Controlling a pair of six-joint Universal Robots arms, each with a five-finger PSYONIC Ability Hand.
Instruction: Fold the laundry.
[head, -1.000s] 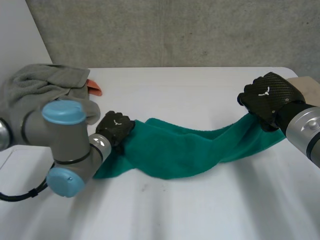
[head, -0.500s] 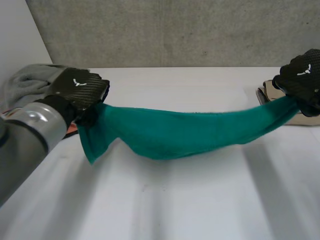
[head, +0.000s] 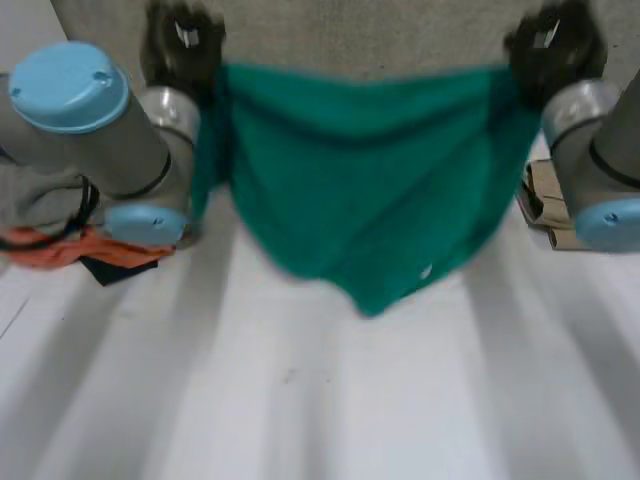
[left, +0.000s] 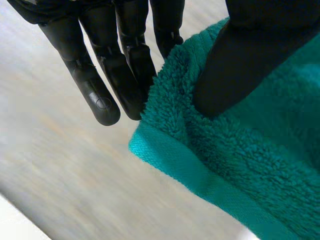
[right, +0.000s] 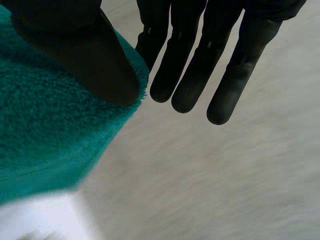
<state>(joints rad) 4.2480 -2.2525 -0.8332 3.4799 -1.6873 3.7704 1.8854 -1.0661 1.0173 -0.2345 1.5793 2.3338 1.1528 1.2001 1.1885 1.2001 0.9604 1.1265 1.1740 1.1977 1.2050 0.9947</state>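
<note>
Green towel (head: 370, 170) lifted and spread between both hands, with no fold made yet.

The left hand (head: 183, 42) pinches one top corner and the right hand (head: 548, 45) pinches the other. In each wrist view the thumb presses the terry edge against otherwise straight fingers. The towel hangs as an open sheet above the white counter (head: 330, 400), its top edge stretched fairly level. The lower edge sags to a point and appears to hang clear of the surface. Judged from this, the work is at its opening stage: the towel has been opened out but not laid flat, halved or stacked. An orange cloth (head: 55, 246) lies on the counter beside the left arm, apparently waiting its turn.
</note>
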